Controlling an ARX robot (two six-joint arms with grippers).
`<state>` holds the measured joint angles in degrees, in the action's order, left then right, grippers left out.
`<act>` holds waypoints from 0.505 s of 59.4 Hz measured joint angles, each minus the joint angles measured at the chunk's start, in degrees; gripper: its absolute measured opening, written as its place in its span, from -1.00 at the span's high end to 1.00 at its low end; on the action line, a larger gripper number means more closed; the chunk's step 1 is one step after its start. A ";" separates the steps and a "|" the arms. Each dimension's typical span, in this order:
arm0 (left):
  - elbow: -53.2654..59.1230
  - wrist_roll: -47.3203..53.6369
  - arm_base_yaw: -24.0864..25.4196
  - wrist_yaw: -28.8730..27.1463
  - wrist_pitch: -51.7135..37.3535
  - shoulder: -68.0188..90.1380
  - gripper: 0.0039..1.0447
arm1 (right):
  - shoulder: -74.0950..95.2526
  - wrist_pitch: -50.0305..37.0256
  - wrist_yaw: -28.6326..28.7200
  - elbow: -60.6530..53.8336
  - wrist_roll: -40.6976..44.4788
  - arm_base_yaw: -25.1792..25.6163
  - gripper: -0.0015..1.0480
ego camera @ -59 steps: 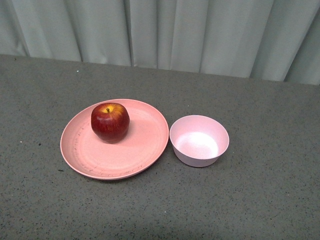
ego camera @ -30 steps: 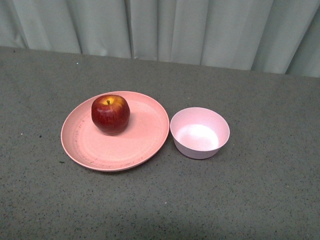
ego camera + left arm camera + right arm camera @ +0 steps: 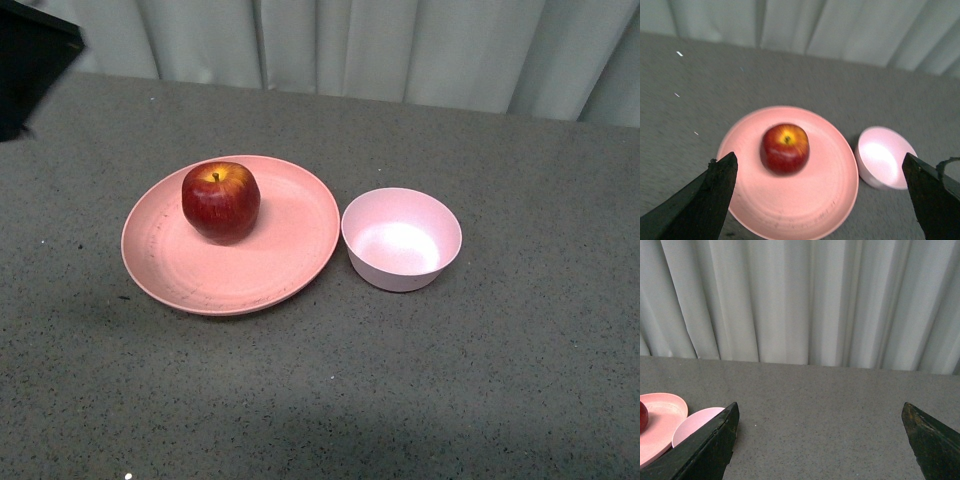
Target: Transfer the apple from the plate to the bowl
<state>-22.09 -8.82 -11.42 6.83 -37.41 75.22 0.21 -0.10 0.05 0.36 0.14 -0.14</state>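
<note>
The apple sits stem-up on the plate, on the side away from the bowl. The bowl stands just beside the plate's rim on the counter and holds nothing. No part of the task is done yet; the step in hand looks like the approach to the grasp.

The left hand is spread wide and holds nothing. From it, the apple lies ahead and below, inside the gap between its 2 fingers and nearer one finger than the other. The bowl lies ahead too, close to the other finger. The hand is well apart from the plate.

The right hand is also spread and bare. It faces the curtain, with the plate, the bowl and a sliver of apple far off to one side, outside its fingers.

I judge the left hand the better placed. The apple is round, with no long axis to line up on. The coming move calls for a descent ahead, with a small sideways shift to centre the apple between the fingers.
</note>
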 joint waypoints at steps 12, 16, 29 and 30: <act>-11.41 1.25 -3.39 0.55 4.70 16.90 -0.88 | 0.00 0.00 0.00 0.00 0.00 0.00 -0.82; -15.41 2.29 -4.44 -0.59 5.86 21.14 -0.88 | 0.00 0.00 0.00 0.00 0.00 0.00 -0.82; -24.87 5.97 -6.03 -1.84 10.99 28.85 -0.88 | 0.00 0.00 0.00 0.00 0.00 0.00 -0.82; -25.75 6.47 -6.14 -2.27 11.50 29.59 -0.88 | 0.00 0.00 0.00 0.00 0.00 0.00 -0.82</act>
<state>-47.83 -2.35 -17.56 4.56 -25.91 104.81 0.21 -0.10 0.05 0.36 0.14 -0.14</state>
